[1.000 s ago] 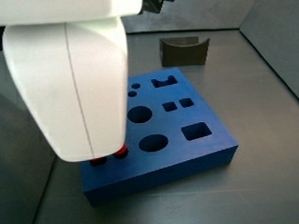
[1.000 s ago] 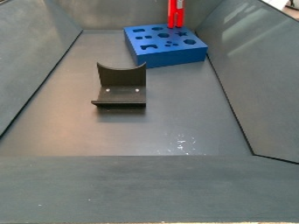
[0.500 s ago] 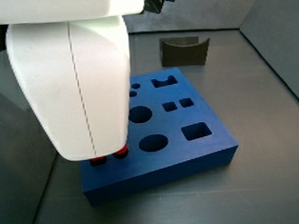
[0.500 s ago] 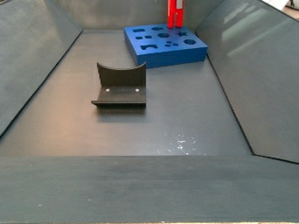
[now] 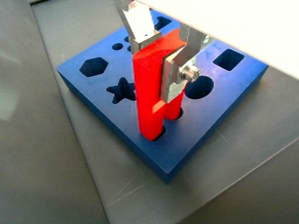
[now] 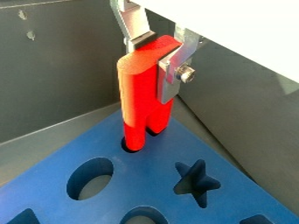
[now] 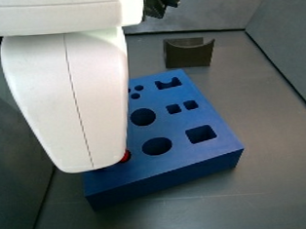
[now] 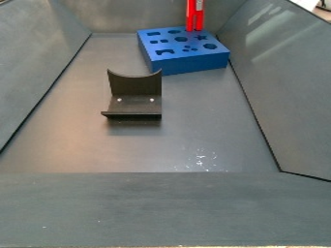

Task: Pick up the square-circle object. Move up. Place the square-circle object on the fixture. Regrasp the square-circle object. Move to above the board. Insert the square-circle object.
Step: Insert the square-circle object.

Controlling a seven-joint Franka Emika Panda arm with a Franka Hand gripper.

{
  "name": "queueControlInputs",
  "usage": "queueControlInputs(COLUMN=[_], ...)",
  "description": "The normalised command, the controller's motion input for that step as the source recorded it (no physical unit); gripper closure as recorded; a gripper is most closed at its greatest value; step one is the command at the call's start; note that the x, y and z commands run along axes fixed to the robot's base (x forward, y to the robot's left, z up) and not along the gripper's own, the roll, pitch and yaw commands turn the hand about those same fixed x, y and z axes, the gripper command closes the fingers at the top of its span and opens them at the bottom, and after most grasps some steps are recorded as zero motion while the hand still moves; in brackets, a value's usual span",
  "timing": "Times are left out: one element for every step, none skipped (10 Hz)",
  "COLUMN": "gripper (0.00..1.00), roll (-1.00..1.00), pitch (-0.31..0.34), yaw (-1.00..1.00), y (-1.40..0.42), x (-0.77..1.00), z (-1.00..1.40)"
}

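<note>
The gripper (image 6: pixel 155 59) pinches the peg (image 6: pixel 142 101), its tip entering a board (image 6: pixel 70 219) hole at the block's 12 o'clock corner: insertion underway, release remaining.

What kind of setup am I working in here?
Likely a lab peg-insertion test cell: grey walled bin, blue board with shaped holes, fixture, gripper holding the square-circle object at a corner hole.

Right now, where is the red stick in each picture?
Wrist view: red stick upright in the hand, tip at a hole.
Wrist view: stick entering a corner hole.
Side view: only a red tip under the arm.
Side view: stick above the board.
Shared landmark: blue board.
</note>
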Motion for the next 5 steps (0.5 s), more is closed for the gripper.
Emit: queueControlInputs(gripper=[1.00,1.00,1.00,1.00,1.00], roll=[0.00,0.00,0.00,0.00,0.00], pitch=[0.000,0.000,0.004,0.006,0.007], yaw=[0.00,0.00,0.00,0.00,0.00], y=[0.00,0.00,0.00,-0.01,-0.01], x=[0.00,0.06,0.18,0.19,0.15], z=[-0.19,-0.40,-0.43,-0.40,-0.33])
